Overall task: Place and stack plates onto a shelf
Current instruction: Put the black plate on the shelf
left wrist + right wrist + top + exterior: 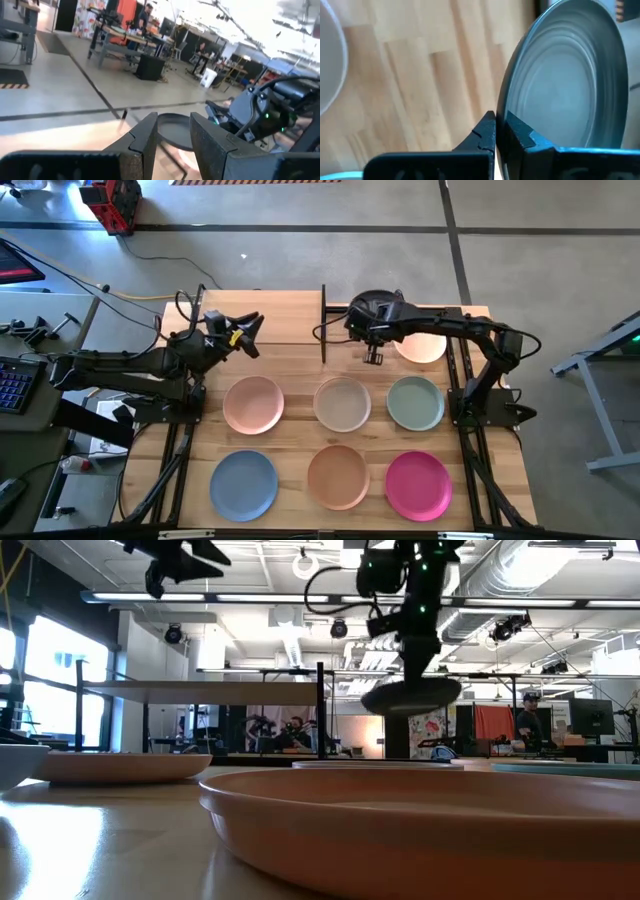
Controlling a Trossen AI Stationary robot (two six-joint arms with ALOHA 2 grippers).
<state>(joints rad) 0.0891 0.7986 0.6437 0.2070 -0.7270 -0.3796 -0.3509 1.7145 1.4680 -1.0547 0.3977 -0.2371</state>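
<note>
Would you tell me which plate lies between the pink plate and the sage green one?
The beige plate lies between the pink plate and the sage green plate, in the high view.

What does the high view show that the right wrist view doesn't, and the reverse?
Only the high view shows the six plates laid out on the table: pink, beige, green, blue, orange and magenta, plus a cream plate near the right arm, the shelf and the left gripper above it. Only the right wrist view shows the right gripper pinching the rim of a grey plate, which the arm hides from above. Both show the table.
</note>
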